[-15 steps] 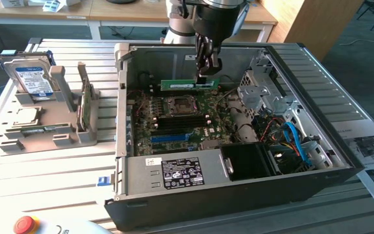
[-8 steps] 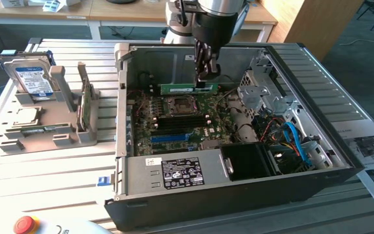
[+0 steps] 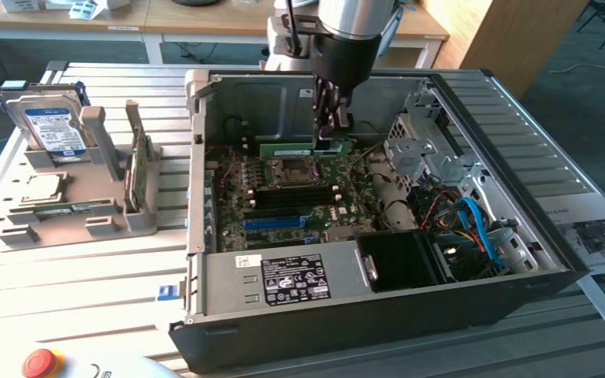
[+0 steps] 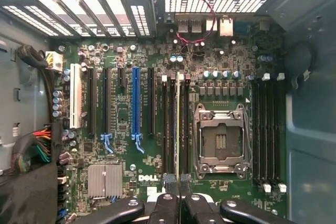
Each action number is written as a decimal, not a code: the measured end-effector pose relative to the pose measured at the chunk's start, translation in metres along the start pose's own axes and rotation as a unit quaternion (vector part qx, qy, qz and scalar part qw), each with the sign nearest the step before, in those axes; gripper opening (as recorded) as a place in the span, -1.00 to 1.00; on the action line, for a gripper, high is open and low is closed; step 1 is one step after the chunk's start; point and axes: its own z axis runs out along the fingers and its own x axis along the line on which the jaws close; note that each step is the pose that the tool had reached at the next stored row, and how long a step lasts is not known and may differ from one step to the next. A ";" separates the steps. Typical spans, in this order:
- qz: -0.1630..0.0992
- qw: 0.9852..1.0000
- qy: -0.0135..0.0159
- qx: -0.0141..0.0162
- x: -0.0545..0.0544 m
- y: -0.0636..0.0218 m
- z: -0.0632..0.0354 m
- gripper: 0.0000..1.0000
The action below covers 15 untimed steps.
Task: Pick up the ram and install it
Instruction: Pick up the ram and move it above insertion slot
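The gripper (image 4: pixel 178 181) is pinched nearly shut on the ram (image 4: pixel 178 124), held edge-down over a slot just beside the socket (image 4: pixel 220 140). Insertion looks in hand; it calls for square alignment and even pressure. The case (image 3: pixel 387 327) holds the board (image 4: pixel 123 114). Well apart from the socket, a rack (image 3: pixel 124 216) holds a drive (image 3: pixel 53 130) and a chip (image 3: pixel 38 187).

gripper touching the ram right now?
Touching. Wrist view: the gripper pinches the ram, seen edge-on, from both sides with no gap.

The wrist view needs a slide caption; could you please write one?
Gripper, shut on the ram, holds it edge-on over the motherboard.
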 end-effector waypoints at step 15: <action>0.000 1.000 0.000 0.000 0.000 -0.0008 0.0273 -0.76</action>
